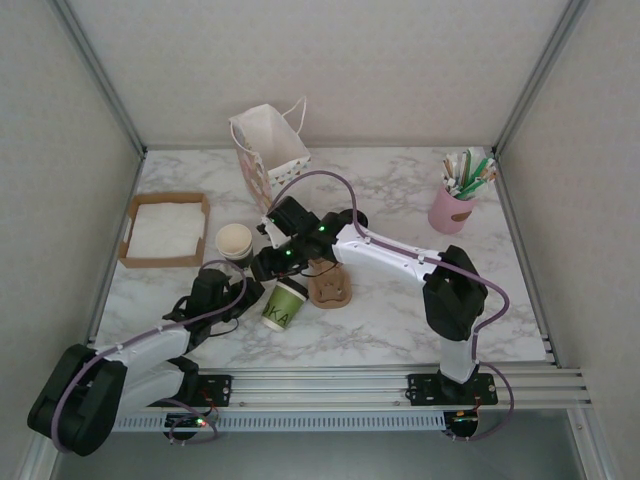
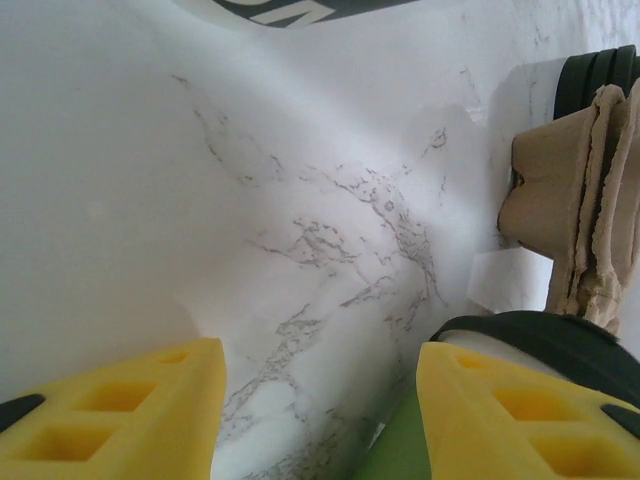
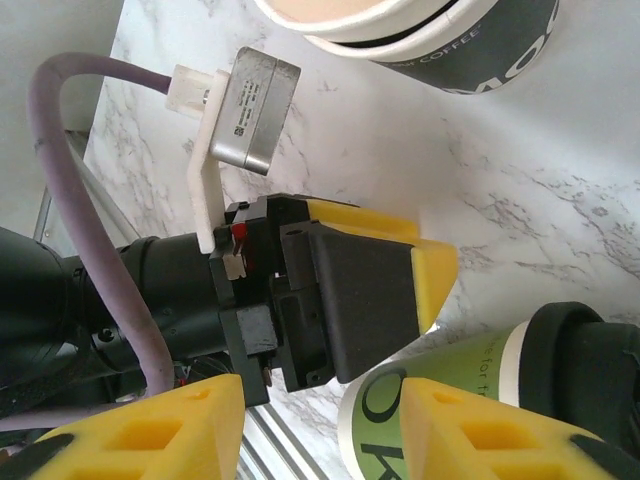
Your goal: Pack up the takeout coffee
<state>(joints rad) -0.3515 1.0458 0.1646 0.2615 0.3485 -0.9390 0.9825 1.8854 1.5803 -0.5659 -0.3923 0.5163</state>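
a white marble-patterned table (image 1: 400, 320) sits enclosed by plain off-white walls (image 1: 350, 60) and aluminium frame posts (image 1: 100, 75).

Soft, even light is falling from above in the top view, and the arms (image 1: 390, 255) are casting only faint shadows on the marble counter (image 1: 380, 320). Ahead of the left tool (image 2: 320, 400) the counter is washing out almost to white, with a pale grey shadow lying just beside the cardboard carrier (image 2: 590, 200). That tool's yellow fingers (image 2: 110, 420) are blurring at close range. The right tool (image 3: 320, 425) is showing the same soft fingers (image 3: 140, 430), while the takeout coffee (image 3: 450, 360) just beyond them is reading fairly crisp.
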